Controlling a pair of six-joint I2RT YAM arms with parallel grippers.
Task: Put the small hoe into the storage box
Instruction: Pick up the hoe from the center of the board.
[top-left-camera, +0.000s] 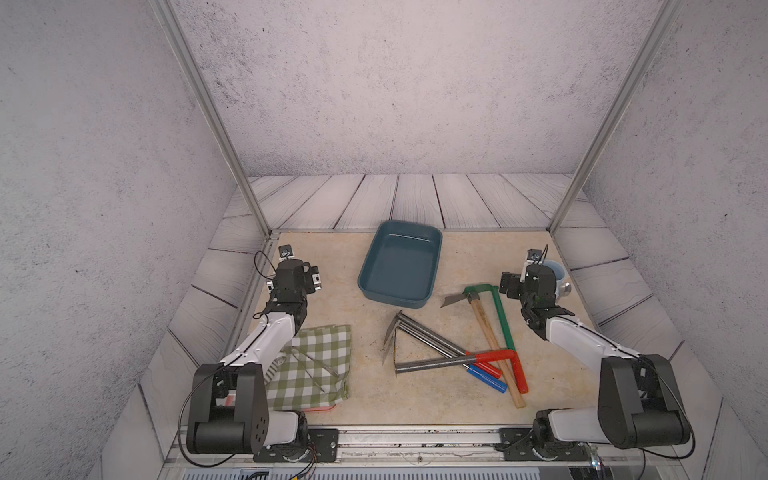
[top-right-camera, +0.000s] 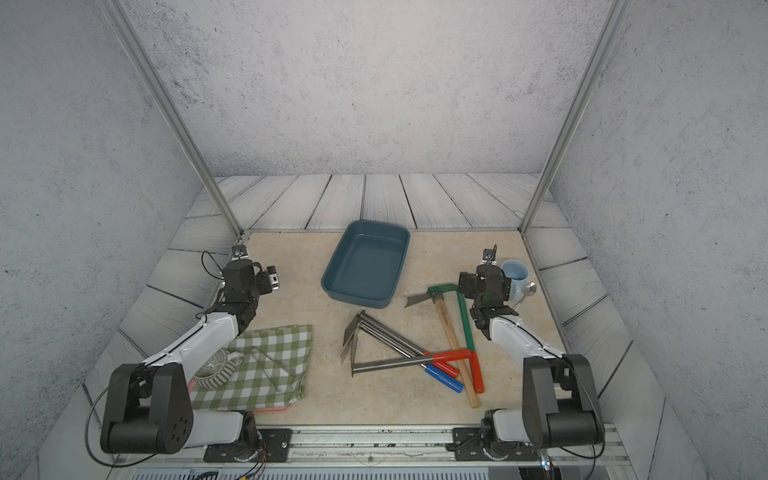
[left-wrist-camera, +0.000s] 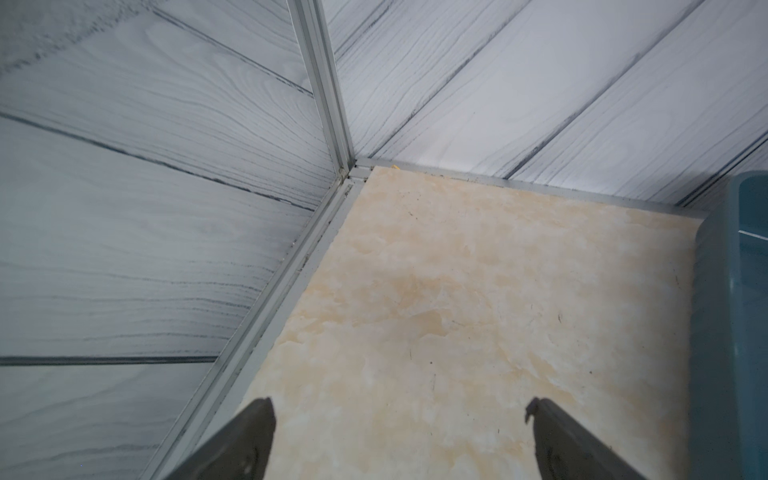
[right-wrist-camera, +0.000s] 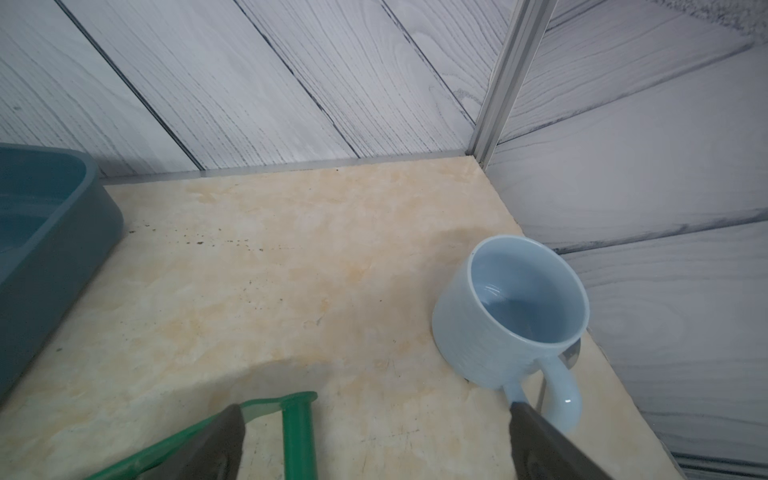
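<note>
Small hoe (top-left-camera: 487, 332), seemingly the wood-handled one, lies untouched. Left claw (left-wrist-camera: 401, 405) hangs spread over bare surface (top-left-camera: 332, 257); storage box (top-left-camera: 399, 266) sits centre; the hoe lies lower right, crossing a green-red frame (top-left-camera: 503, 320); right claw (right-wrist-camera: 374, 409) is spread near its head. Probably stiff and head-heavy: pinch the wooden shaft.

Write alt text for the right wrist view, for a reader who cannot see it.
A light blue mug stands upright on the beige tabletop near the corner. The teal storage box shows at one edge, and a green handle lies below the open right tool.
</note>
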